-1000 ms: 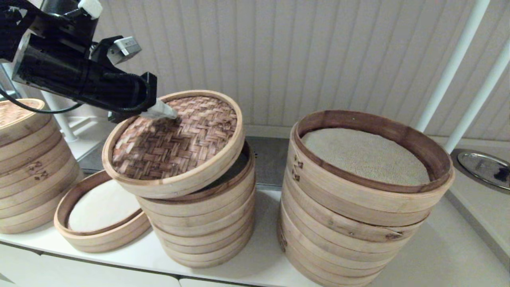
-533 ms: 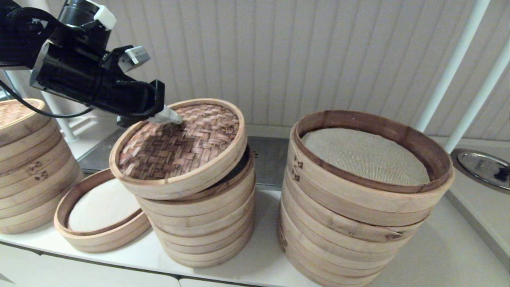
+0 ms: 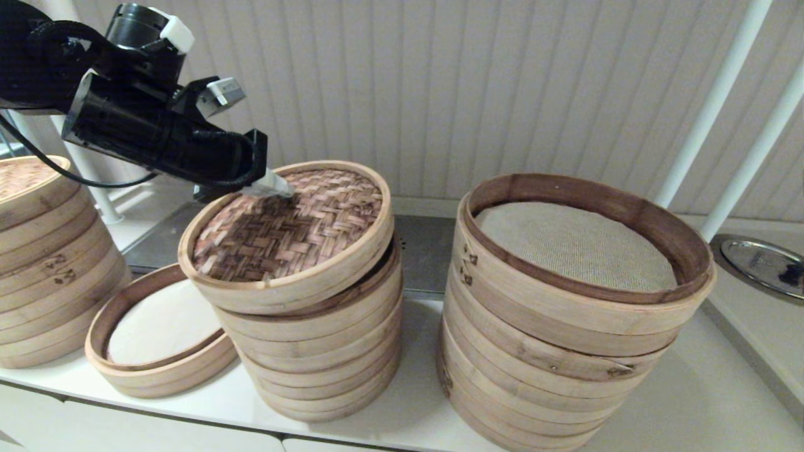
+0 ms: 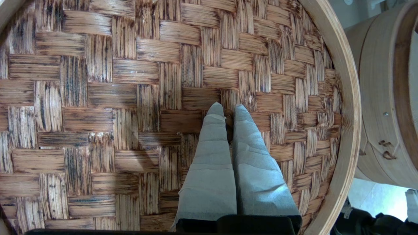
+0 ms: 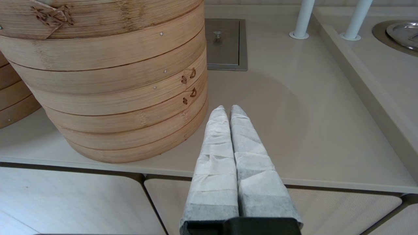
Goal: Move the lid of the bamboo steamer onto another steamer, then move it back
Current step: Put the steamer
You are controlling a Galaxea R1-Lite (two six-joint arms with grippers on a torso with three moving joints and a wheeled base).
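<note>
The bamboo steamer lid, brown basket-weave with a pale rim band, hangs slightly tilted over the middle steamer stack, overhanging it to the left. My left gripper is shut on the lid's small central knob, and the weave fills the left wrist view around the gripper. The shallow single steamer with a white liner sits uncovered on the counter, left of and below the lid. My right gripper is shut and empty, parked above the counter's front edge.
A tall stack with a paler lid stands at far left. The widest stack with a grey mesh liner stands right of centre, also seen beside the right gripper. White poles and a metal dish are at back right.
My left gripper has carried the lid a little to the right, further over the middle stack. The lid is now less tilted and sits closer to the stack's rim.
</note>
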